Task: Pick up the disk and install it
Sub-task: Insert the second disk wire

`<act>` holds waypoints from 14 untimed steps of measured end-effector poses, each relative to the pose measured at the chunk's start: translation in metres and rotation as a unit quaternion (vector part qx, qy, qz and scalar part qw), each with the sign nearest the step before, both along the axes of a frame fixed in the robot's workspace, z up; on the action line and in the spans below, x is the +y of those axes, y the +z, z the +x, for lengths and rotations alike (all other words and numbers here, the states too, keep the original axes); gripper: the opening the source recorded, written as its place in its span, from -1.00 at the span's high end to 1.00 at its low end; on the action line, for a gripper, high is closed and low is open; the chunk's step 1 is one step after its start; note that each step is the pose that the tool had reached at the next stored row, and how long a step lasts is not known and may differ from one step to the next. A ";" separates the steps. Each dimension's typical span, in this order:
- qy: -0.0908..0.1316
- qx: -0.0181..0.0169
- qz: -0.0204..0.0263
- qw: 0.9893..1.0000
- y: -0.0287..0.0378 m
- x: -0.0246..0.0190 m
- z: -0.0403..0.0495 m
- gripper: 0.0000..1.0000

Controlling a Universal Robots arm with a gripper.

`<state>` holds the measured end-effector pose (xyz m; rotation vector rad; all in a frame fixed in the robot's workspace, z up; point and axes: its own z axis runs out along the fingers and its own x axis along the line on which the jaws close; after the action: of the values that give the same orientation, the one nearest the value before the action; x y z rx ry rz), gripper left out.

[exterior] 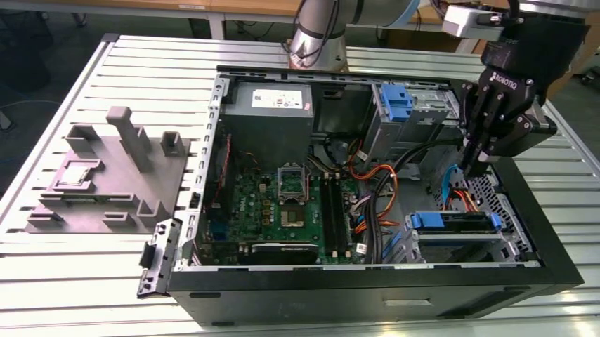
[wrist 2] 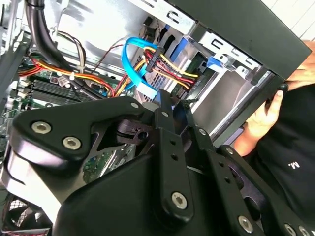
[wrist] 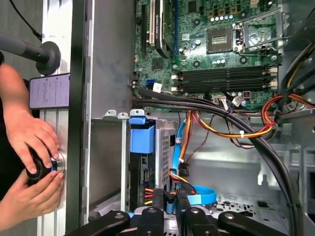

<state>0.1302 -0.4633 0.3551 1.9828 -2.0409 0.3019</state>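
Note:
The disk (exterior: 457, 223), dark with a blue plastic carrier round it, lies in the drive cage at the near corner of the open computer case (exterior: 375, 281), on the exterior view's right. In the first wrist view its blue carrier front (wrist: 141, 140) faces out of the cage. My gripper (exterior: 475, 168) hangs just above and behind the cage, among the cables, apart from the disk. Its fingers point down, slightly open with nothing between them. In both wrist views the black fingertips (wrist 2: 165, 105) (wrist: 170, 201) stand close together over a blue data cable (wrist 2: 135, 64).
Orange, yellow and blue cables (exterior: 375, 189) cross the case beside the motherboard (exterior: 291, 203). A narrow blue bracket (exterior: 397, 102) sits in the upper bay. A grey fixture block (exterior: 103, 175) stands at the exterior view's left. A person's hands (wrist: 34, 162) rest outside the case wall.

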 end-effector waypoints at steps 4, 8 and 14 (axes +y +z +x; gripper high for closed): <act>0.000 0.000 -0.007 1.000 -0.0053 0.0000 0.0000 0.51; 0.000 0.000 -0.009 1.000 -0.0062 0.0000 0.0000 0.68; 0.000 0.000 -0.007 1.000 -0.0065 -0.0047 -0.0003 0.68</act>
<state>0.1299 -0.4680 0.3486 1.9755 -2.0335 0.3152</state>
